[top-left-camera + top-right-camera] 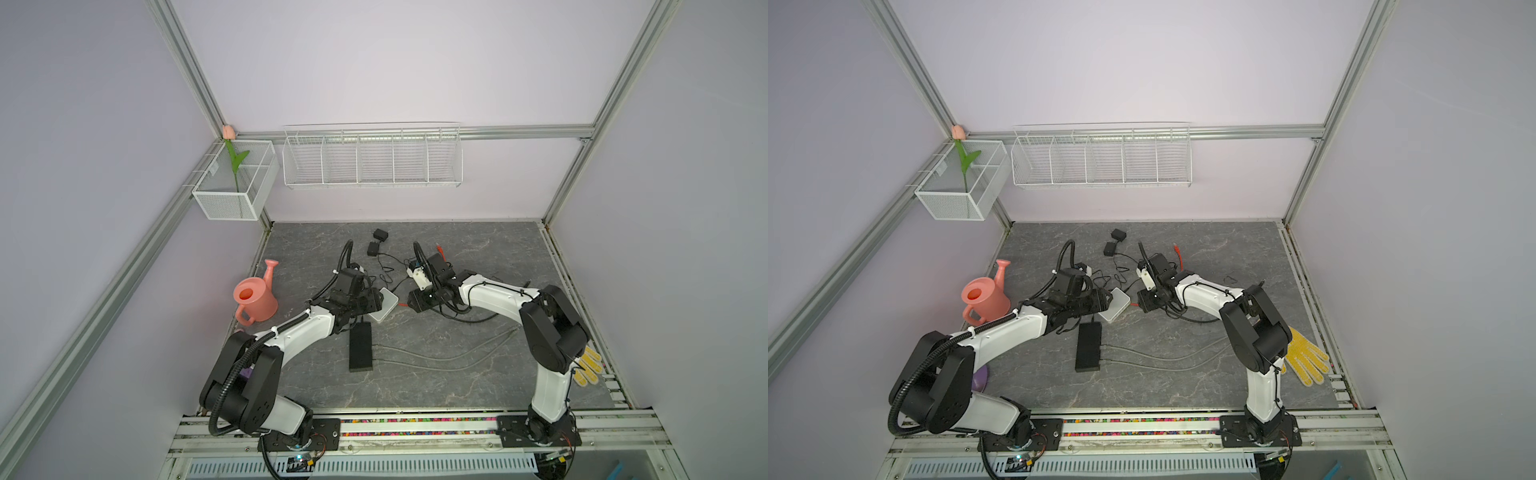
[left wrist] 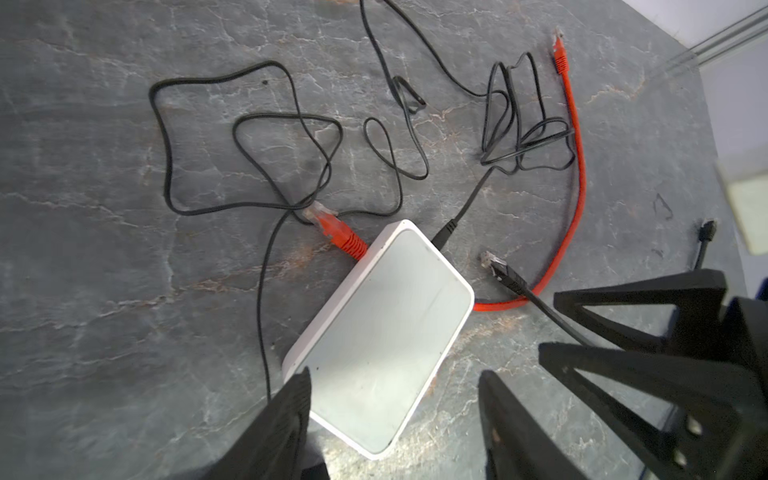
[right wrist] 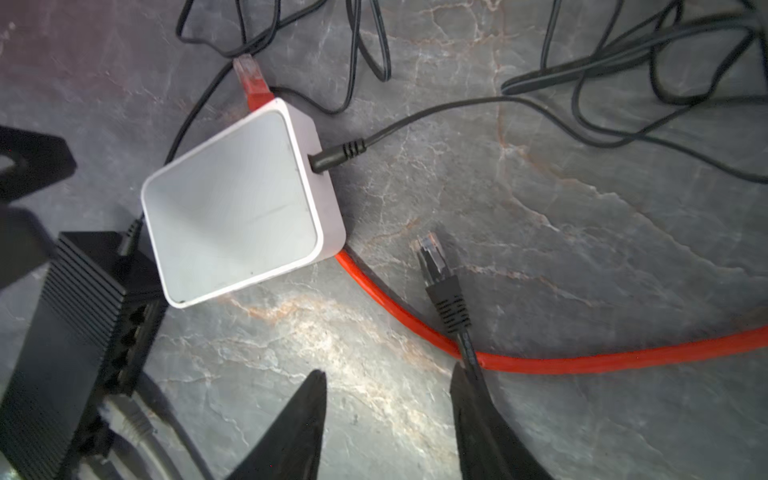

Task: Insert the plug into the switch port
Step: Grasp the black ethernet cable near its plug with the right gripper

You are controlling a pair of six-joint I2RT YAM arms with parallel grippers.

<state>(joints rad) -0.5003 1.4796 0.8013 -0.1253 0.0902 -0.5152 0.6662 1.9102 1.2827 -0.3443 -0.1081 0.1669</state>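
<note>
The black RJ45 plug lies free on the grey table, and its cable crosses over the red cable. In both top views it is between the white box and the right gripper, which stands at 3 o'clock from the box with jaws wide apart and holds nothing. The left gripper is open across the box end. The black switch lies at 7 o'clock.

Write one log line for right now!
left gripper: open, straddling white box | right gripper: open, empty | black plug: loose on table
</note>
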